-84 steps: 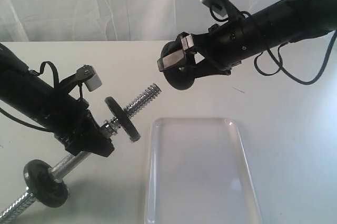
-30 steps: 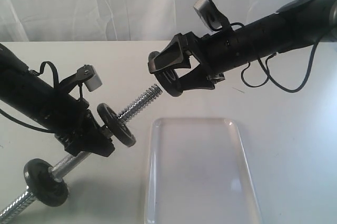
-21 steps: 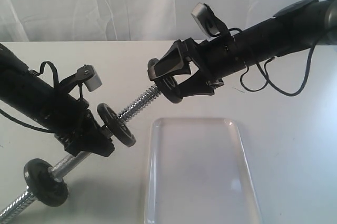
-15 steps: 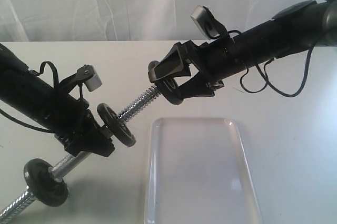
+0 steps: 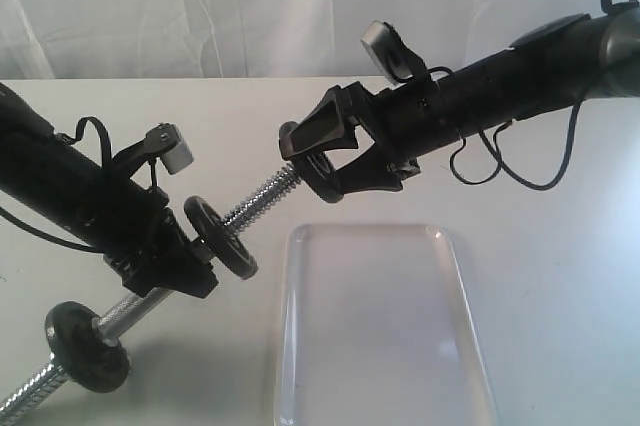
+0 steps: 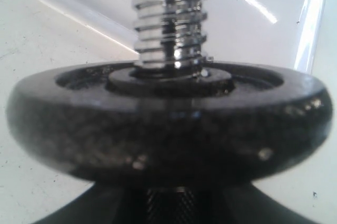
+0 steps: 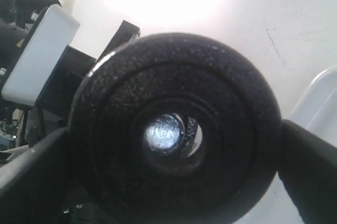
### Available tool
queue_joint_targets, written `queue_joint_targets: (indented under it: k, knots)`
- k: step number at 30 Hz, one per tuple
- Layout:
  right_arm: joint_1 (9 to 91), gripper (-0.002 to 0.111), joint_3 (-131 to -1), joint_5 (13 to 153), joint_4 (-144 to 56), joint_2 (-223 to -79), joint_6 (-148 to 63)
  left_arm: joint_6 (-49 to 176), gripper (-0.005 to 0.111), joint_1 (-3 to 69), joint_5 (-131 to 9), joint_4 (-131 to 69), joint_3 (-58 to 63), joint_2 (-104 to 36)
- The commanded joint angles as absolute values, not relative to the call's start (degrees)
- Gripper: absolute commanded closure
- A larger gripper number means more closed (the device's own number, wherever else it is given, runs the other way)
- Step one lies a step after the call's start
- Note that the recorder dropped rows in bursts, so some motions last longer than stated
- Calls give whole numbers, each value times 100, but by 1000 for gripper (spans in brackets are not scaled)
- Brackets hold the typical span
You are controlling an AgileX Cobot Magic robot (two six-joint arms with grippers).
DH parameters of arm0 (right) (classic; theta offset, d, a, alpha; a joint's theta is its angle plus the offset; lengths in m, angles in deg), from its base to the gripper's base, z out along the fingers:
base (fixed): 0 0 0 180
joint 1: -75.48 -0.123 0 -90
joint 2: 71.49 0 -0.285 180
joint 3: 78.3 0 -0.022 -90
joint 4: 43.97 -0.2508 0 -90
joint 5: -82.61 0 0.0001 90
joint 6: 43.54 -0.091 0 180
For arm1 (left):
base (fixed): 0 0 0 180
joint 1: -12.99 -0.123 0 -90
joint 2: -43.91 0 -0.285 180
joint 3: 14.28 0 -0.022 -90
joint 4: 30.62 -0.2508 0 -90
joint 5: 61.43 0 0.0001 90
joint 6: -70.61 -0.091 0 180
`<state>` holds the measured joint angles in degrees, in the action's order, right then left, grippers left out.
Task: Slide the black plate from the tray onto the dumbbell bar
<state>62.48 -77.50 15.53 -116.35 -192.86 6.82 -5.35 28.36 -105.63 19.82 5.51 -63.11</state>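
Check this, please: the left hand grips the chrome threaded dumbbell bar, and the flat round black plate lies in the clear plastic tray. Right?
No. The flat round black plate is not in the clear plastic tray: the right hand holds it at the tip of the chrome threaded dumbbell bar, as the exterior view shows. The left hand grips the bar.

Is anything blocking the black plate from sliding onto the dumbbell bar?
Nothing visible. The matte-black round plate sits at the tip of the chrome threaded bar, which shows through its centre hole; bare thread runs to the mounted black disc.
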Motion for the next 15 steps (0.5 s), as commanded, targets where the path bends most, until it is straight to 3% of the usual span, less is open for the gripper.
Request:
queue_joint_targets:
  k: [1,15]
  knots:
    - [6221,108,-7829,1265,-12329,-19329,781,-650,107,2855,-11179,2848,417,-6020]
    - [6221,108,-7839,1265,-12667,-19405,869,-933,107,2855,-11263,2848,417,-6020]
